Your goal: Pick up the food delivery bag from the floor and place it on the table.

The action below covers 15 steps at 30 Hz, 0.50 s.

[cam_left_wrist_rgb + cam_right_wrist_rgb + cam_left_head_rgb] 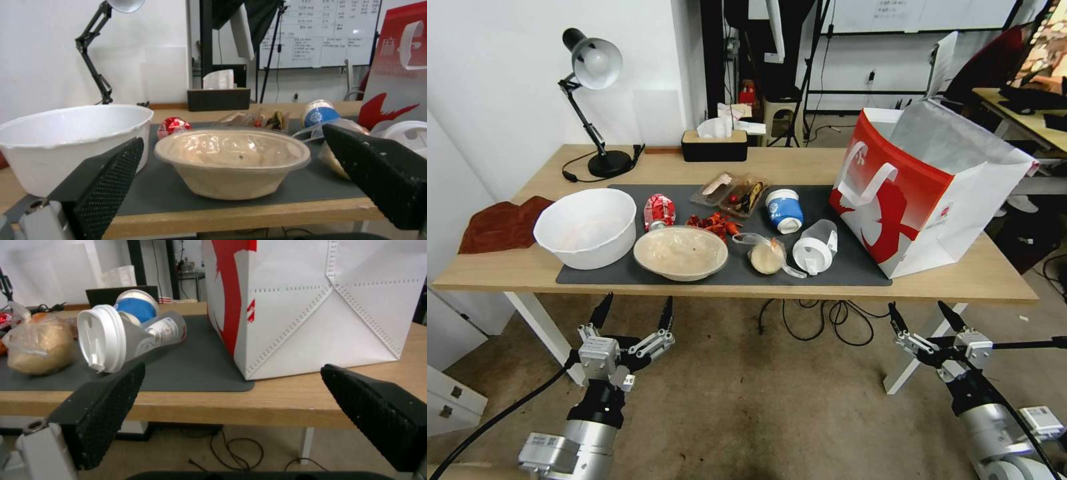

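Nearest the camera, the right claw (926, 315) hangs open and empty below the long light-wood table (994, 277), nearer than the open left claw (634, 311) to the boxy red-and-white paper food delivery bag (924, 197) standing upright above it on the table's right end.

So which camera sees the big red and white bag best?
The head view: the whole food delivery bag stands open on the table, handles and foil lining visible. The right wrist view shows its lower white side and red front edge; the left wrist view shows just part of its red-and-white front.

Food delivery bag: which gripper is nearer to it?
Right. The right gripper hangs open just below the table edge under the food delivery bag; the left gripper, also open, is below the bowls, far across.
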{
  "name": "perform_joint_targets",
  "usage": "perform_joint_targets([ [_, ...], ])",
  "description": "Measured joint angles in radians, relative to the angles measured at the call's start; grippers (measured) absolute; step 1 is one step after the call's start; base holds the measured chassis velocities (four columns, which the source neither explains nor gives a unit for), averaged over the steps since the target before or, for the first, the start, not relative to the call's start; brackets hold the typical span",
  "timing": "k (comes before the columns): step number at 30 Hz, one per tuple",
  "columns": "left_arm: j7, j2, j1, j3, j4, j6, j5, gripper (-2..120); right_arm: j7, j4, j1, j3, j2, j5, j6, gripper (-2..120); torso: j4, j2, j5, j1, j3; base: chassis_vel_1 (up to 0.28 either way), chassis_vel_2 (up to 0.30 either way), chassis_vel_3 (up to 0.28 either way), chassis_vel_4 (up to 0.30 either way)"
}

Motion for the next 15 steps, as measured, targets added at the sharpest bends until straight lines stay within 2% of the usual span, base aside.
perform_joint_targets([
  [15,0.0,0.0,0.0,0.0,0.0,0.001,0.001,100,0.0,0.001,0.0,0.0,-0.001,0.0,0.0,100,0.0,0.0,0.0,0.0,0.0,0.0,0.0,0.0,0.0],
])
